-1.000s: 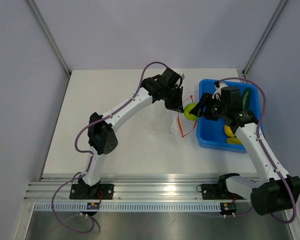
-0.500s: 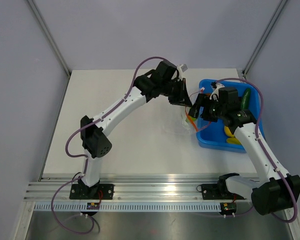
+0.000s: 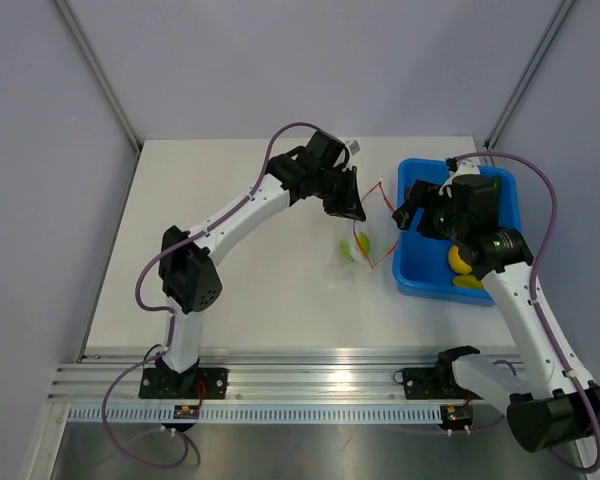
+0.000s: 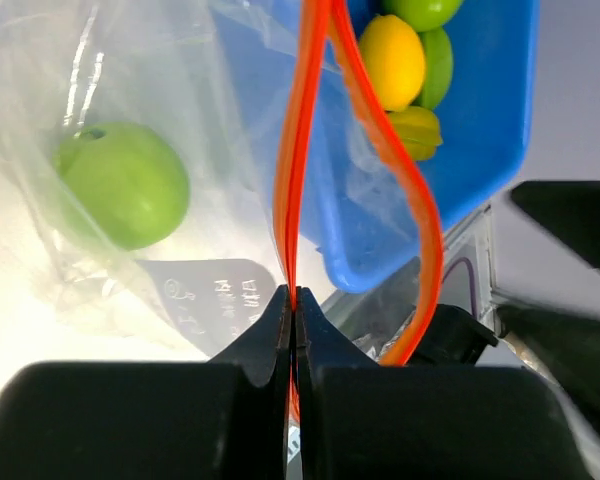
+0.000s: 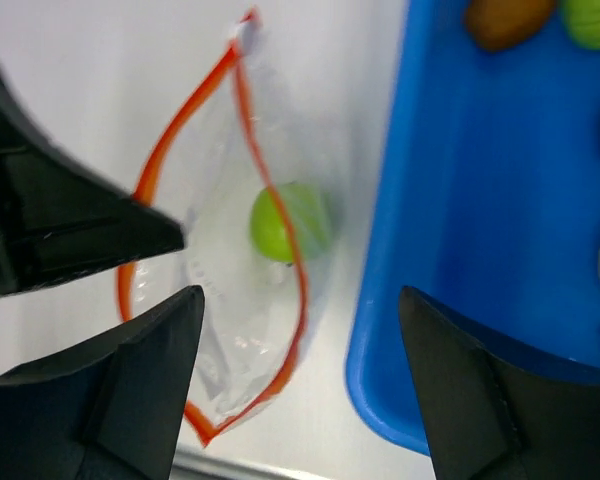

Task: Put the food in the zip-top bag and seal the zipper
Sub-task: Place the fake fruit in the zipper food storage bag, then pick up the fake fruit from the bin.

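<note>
The clear zip-top bag (image 3: pixel 352 245) lies left of the blue tray with its red-orange zipper (image 3: pixel 376 232) gaping open. A green round fruit (image 3: pixel 363 242) sits inside the bag; it shows in the left wrist view (image 4: pixel 125 183) and the right wrist view (image 5: pixel 285 222). My left gripper (image 3: pixel 352 205) is shut on the zipper strip (image 4: pixel 298 150) at one side of the mouth, holding it up. My right gripper (image 3: pixel 408 208) is open and empty above the gap between the bag (image 5: pixel 230 300) and the tray (image 5: pixel 480 200).
The blue tray (image 3: pixel 412 275) at the right holds more food: a yellow lemon (image 4: pixel 392 60), green pieces and a yellow piece (image 3: pixel 462 262). The table's right edge lies just beyond the tray. Frame rails run along the near edge.
The green fruit has left my right gripper and now lies inside the bag. My right gripper has opened and drawn back toward the tray. My left gripper still holds the zipper, raised slightly.
</note>
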You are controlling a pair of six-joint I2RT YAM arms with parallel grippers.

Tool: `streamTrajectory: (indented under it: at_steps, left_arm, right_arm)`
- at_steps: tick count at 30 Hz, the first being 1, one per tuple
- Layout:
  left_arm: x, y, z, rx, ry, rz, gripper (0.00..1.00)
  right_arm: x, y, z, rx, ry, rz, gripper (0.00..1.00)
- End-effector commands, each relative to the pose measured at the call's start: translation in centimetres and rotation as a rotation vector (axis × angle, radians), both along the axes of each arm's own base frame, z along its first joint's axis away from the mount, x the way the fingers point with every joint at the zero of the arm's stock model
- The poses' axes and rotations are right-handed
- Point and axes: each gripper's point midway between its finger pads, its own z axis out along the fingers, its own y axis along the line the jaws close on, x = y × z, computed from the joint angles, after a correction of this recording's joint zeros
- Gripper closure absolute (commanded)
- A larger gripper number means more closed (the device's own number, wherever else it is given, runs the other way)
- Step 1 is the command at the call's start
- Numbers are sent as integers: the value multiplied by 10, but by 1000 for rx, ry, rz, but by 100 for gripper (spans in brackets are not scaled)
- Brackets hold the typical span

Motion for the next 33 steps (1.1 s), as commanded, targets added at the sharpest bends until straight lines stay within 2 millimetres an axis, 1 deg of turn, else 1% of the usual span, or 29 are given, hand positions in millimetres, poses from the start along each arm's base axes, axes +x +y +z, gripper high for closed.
streamTrajectory:
  at_steps: [1,2,3,4,5,6,7,8,9,10,12,13,15,16,18,19,21,22,29,32,33]
  left_arm:
    - [5,14,18,2,-76,23,100]
    - [6,15,17,5,-85,26,100]
    - [6,16,20,2,-93,28,100]
    - [5,16,19,7,-95,26,100]
    - [6,17,18,12,-100,26,100]
    - [5,18,21,10,-107,23,100]
    - [5,20,18,17,-108,23,100]
    - [5,21,20,15,-113,23,100]
    - [4,21,20,15,-117,21,100]
    - [3,21,20,16,-118,14,100]
    - [2,20,17,17,-111,4,100]
    - [1,19,14,16,-104,-4,100]
    - [0,18,11,17,-97,-10,100]
    - [1,17,10,16,-98,-15,100]
    - [0,17,9,16,-96,-22,100]
    - [0,17,9,16,-98,-24,100]
    - [0,16,9,15,-101,-27,100]
    - [1,16,9,15,-105,-30,100]
    - [3,14,12,17,-109,-42,100]
    - [2,13,9,17,-102,-47,100]
    - [2,14,10,18,-103,-46,100]
  right_arm:
    - [4,-76,7,-175,-1,-359,14]
    - [7,-104,-4,-193,47,-458,14]
    - [6,-118,-13,-192,83,-504,12]
    - [4,-129,-30,-200,135,-538,11]
    - [2,-153,-43,-204,179,-619,11]
    - [1,-159,-53,-208,202,-642,10]
    - [0,-166,-71,-215,243,-663,9]
    - [-2,-173,-79,-215,260,-687,9]
    - [-2,-176,-85,-217,270,-697,9]
    - [-3,-178,-98,-221,293,-702,7]
    - [-5,-186,-108,-218,314,-727,6]
    - [-3,-187,-118,-209,333,-724,5]
    - [1,-192,-125,-189,337,-738,5]
    - [2,-192,-134,-181,358,-739,5]
    - [8,-192,-142,-173,366,-738,5]
    - [9,-193,-152,-173,395,-738,5]
    - [14,-194,-160,-162,400,-742,5]
    - [15,-193,-168,-157,414,-742,5]
    - [29,-194,-195,-137,430,-747,6]
    - [34,-195,-200,-131,424,-747,11]
    - [35,-195,-200,-132,424,-746,16]
